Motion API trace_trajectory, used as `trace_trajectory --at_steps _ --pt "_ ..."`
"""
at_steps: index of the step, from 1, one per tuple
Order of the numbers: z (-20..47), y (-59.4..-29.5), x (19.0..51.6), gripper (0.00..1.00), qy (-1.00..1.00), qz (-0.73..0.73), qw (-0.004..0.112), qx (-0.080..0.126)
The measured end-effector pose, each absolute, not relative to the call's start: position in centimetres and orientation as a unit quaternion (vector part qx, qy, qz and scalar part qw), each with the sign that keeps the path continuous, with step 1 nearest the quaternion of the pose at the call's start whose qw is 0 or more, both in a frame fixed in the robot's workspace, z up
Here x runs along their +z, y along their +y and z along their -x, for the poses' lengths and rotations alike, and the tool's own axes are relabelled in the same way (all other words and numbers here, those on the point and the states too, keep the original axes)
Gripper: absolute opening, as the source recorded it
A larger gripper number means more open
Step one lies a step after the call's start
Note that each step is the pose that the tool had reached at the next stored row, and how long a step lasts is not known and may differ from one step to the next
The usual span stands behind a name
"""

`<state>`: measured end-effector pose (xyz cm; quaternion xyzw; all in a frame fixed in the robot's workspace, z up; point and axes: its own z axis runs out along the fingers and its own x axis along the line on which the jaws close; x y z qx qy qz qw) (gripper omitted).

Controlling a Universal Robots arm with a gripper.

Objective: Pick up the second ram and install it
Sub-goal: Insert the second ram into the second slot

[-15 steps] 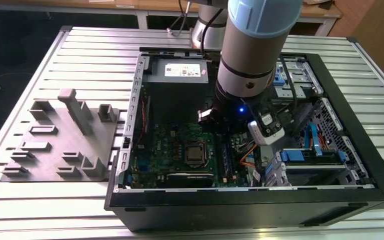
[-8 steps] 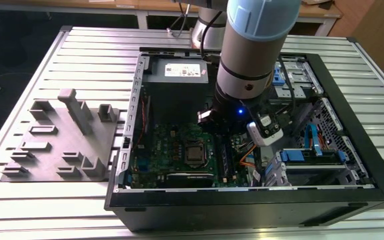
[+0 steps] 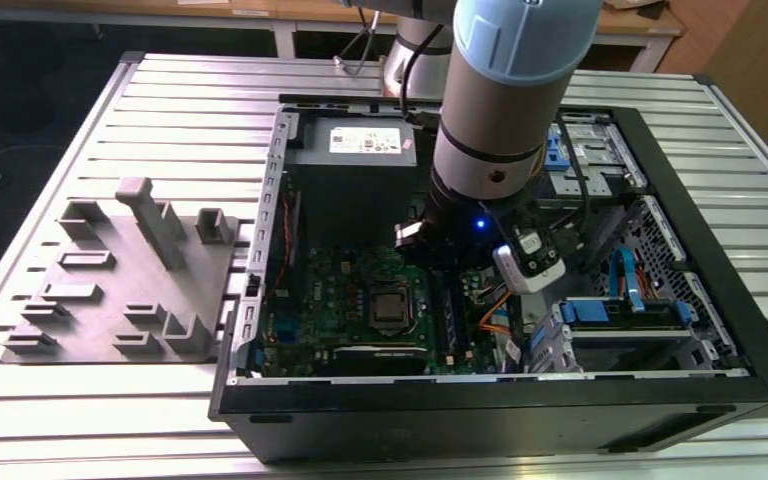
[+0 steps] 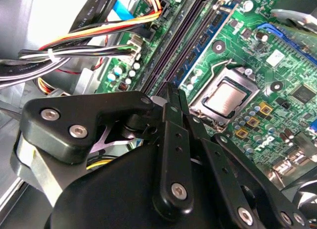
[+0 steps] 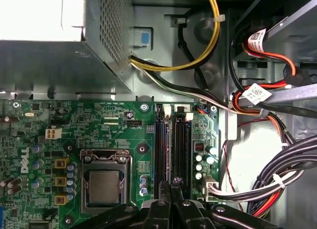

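Note:
My gripper (image 3: 443, 268) reaches down into the open computer case (image 3: 704, 300), over the motherboard (image 3: 337, 300). In both wrist views its black fingers (image 4: 171, 110) stand shut together, and no stick shows between them. The gripper's tips (image 5: 173, 183) hang right over one end of the memory slots (image 5: 173, 140), beside the CPU socket (image 5: 104, 184). Long dark strips run along the slots (image 4: 171, 48). I cannot tell the second ram apart from the slots themselves.
A grey holder tray (image 3: 104, 300) with upright slabs lies on the slatted table at the exterior view's left. Inside the case are the power supply (image 3: 351, 150), bundled cables (image 5: 282, 174) beside the slots, and a drive cage (image 3: 624, 320).

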<state>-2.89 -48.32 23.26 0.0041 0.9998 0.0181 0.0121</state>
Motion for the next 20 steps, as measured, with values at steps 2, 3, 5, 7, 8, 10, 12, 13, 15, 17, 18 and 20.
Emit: trace_trajectory --at_steps 2,3,5,7,8,10,12,13,15,17,18,20 --pt "2.90 -48.32 23.25 0.08 1.000 -0.004 0.012 0.021" --pt "2.90 -48.32 23.25 0.08 1.000 -0.004 0.012 0.023" --pt "2.89 -48.31 23.25 0.08 1.000 -0.004 0.012 0.023" --pt "2.89 -48.32 23.18 0.08 1.000 -0.004 0.012 0.023" --pt "2.89 -48.32 23.14 0.08 1.000 -0.004 0.012 0.023" --pt "2.89 -48.33 23.13 0.08 1.000 -0.004 0.012 0.023" --pt "2.90 -48.32 23.10 0.08 1.000 -0.004 0.012 0.023" --pt "2.90 -48.32 23.10 0.08 1.000 -0.004 0.012 0.023" --pt "2.91 -48.37 23.08 0.08 1.000 -0.004 0.012 0.023" --pt "2.91 -48.39 23.09 0.08 1.000 -0.004 0.012 0.023" --pt "2.91 -48.39 23.09 0.08 1.000 -0.004 0.012 0.023" --pt "2.91 -48.39 23.09 0.08 1.000 -0.004 0.012 0.023"
